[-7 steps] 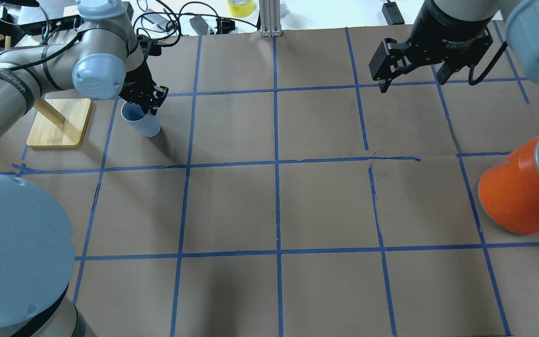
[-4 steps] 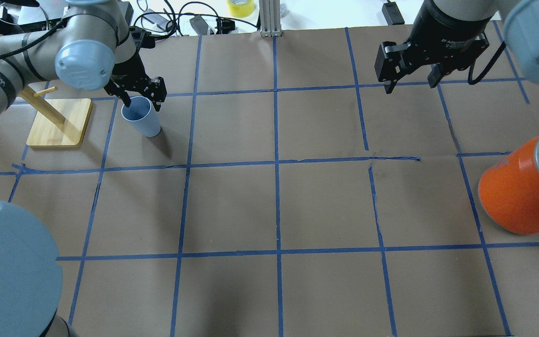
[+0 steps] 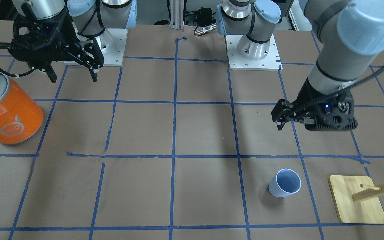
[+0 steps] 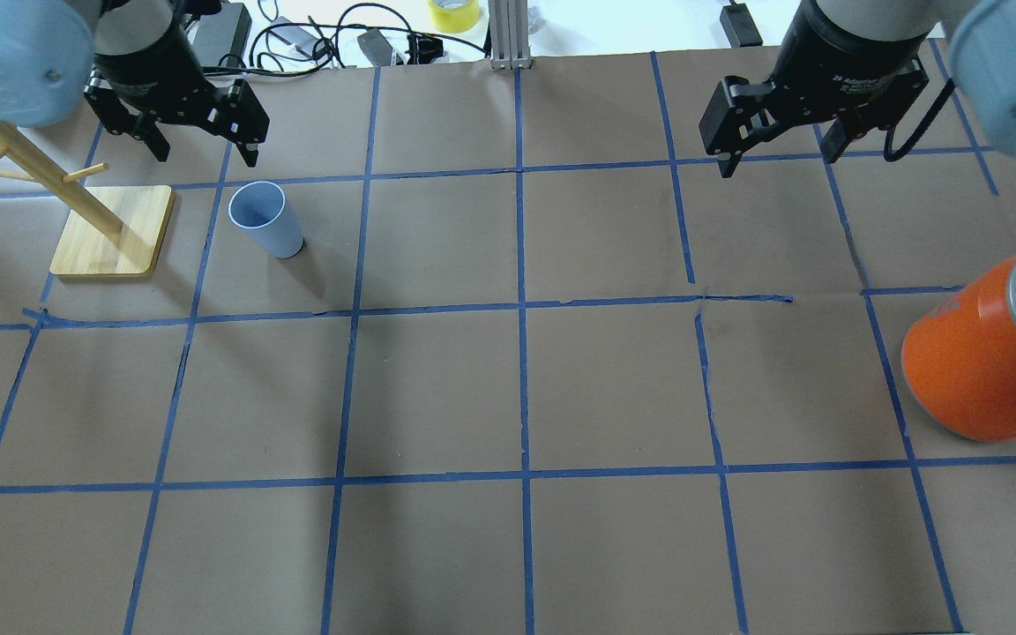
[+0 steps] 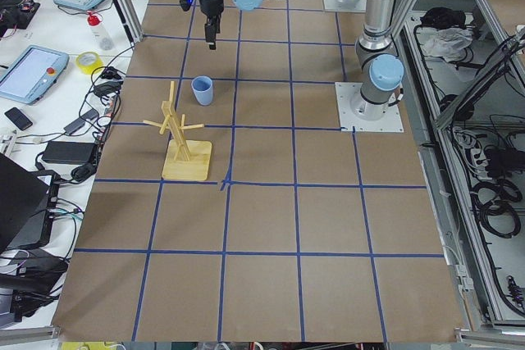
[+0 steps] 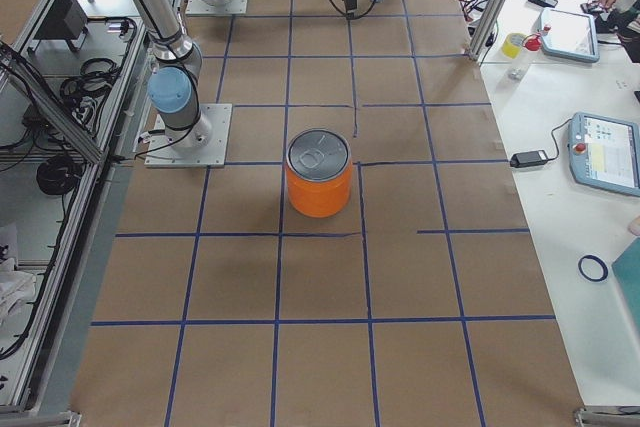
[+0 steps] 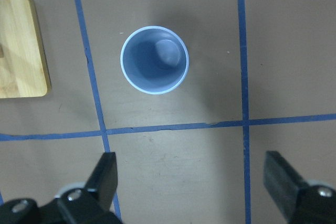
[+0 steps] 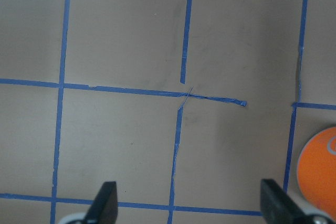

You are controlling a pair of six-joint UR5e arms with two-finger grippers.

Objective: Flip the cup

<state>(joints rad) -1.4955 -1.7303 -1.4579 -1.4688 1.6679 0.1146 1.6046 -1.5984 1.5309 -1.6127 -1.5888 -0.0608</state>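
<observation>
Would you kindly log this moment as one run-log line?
cup upright, free | left hand open, clear of cup | right hand open, empty

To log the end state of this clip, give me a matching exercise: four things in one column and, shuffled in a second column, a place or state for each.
Things:
1. cup
2. orange can
3. wooden stand
4. left claw

Places or states:
A. open, holding nothing, above the table
B. upright, mouth up, standing free
C. on the robot's right side of the table, silver top up
D. pegged post on a flat base, beside the cup on the robot's left

Pairs: 1-B, 2-C, 3-D, 4-A
</observation>
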